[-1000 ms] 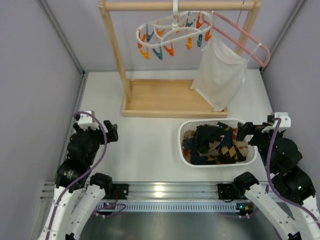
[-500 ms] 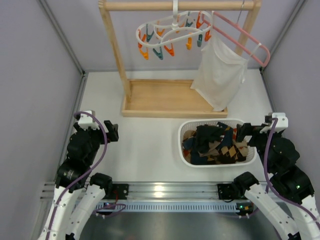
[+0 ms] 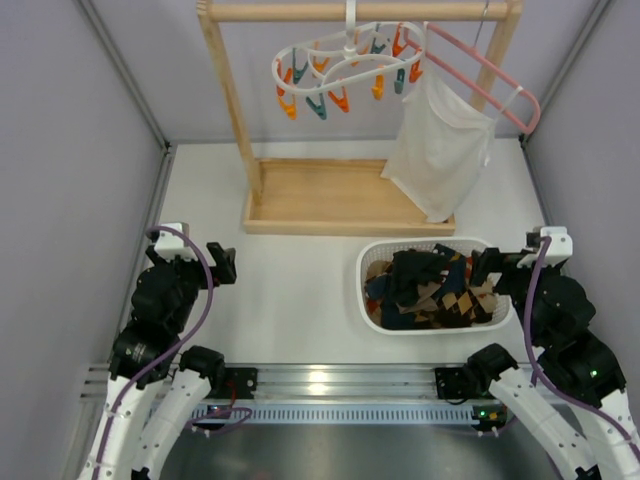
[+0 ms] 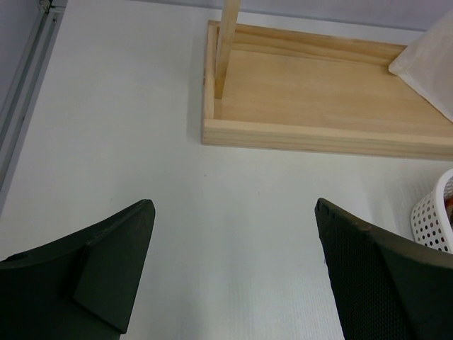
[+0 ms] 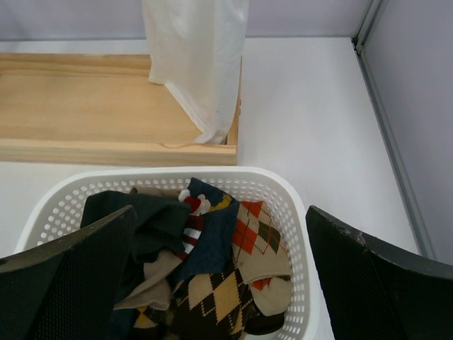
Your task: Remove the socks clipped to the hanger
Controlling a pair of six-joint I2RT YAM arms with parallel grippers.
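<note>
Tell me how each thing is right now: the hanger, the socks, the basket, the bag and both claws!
hanger: hanging on the rack, clips empty, no socks on it.
socks: piled in the basket.
basket: upright on the table, full of socks.
white bag: hanging from the pink hanger.
left claw: open, holding nothing.
right claw: open, holding nothing.

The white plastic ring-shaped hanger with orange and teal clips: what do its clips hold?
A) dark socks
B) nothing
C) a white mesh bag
B: the clips on the white plastic ring-shaped hanger dangle bare, while the dark socks lie in the white perforated plastic basket.
</note>
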